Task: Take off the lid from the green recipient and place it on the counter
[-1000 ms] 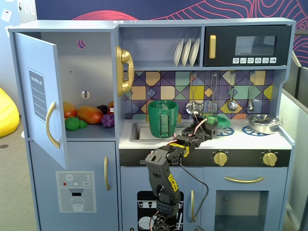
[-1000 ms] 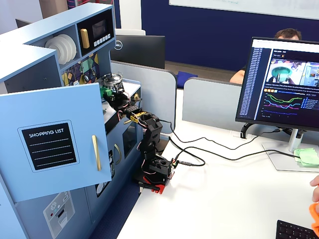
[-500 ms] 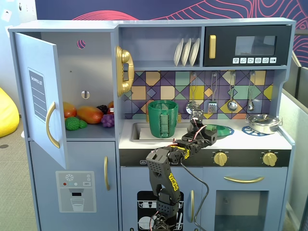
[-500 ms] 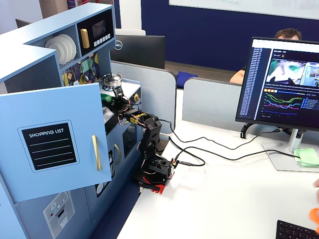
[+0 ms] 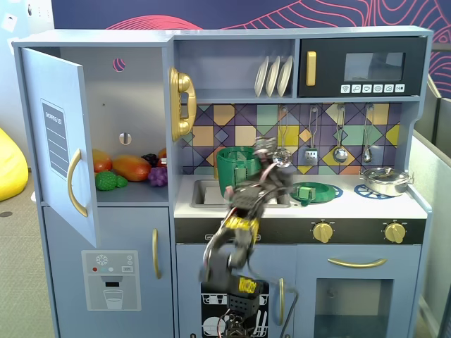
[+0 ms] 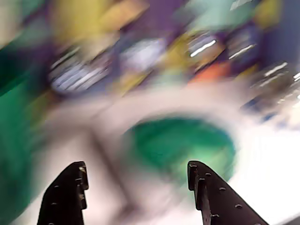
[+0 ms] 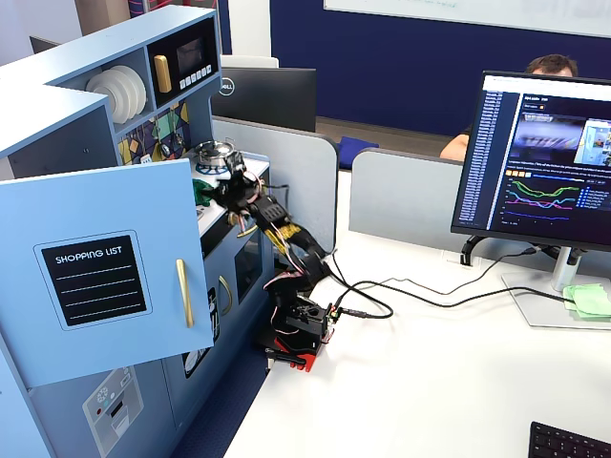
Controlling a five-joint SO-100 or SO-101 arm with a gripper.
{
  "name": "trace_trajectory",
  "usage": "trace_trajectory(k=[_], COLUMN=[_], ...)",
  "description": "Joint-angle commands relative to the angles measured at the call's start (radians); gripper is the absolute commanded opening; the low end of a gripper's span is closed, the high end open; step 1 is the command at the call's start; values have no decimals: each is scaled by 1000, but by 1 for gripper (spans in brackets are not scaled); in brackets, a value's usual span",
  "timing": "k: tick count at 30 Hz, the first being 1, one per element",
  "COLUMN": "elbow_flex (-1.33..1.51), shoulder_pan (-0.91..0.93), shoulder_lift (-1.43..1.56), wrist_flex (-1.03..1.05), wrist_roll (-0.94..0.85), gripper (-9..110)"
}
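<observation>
The green recipient (image 5: pixel 237 171) stands in the sink, with its top open. The lid (image 5: pixel 313 191) lies flat on the counter to its right, on a blue burner ring. My gripper (image 5: pixel 273 160) hangs above the counter between the two, blurred by motion. In the wrist view the gripper (image 6: pixel 137 169) is open and empty. There the blurred lid (image 6: pixel 183 145) lies just beyond the fingertips, and the recipient (image 6: pixel 14 154) is at the left edge. In the other fixed view the gripper (image 7: pixel 218 191) reaches over the counter.
A silver metal pot (image 5: pixel 384 179) sits on the right burner ring. The sink basin (image 5: pixel 204 191) is beneath the recipient. Utensils (image 5: pixel 340 141) hang on the tiled back wall. The fridge door (image 5: pixel 60 148) stands open at the left, with toy fruit inside.
</observation>
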Motion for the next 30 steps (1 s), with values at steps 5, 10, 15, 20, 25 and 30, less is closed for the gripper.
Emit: trace_trajectory(k=[5,10,15,20,25,30], elbow_flex=[383,623,790,885,890,890], shoulder_pan=[-172,-281,-324,-351,-380,-362], shoulder_lift=[440,561,565,566,566,568], wrist_flex=[505,589,698,907,999,1002], wrist_roll=[51,112,110,43,143,199], gripper=[13,9,2,0,1,1])
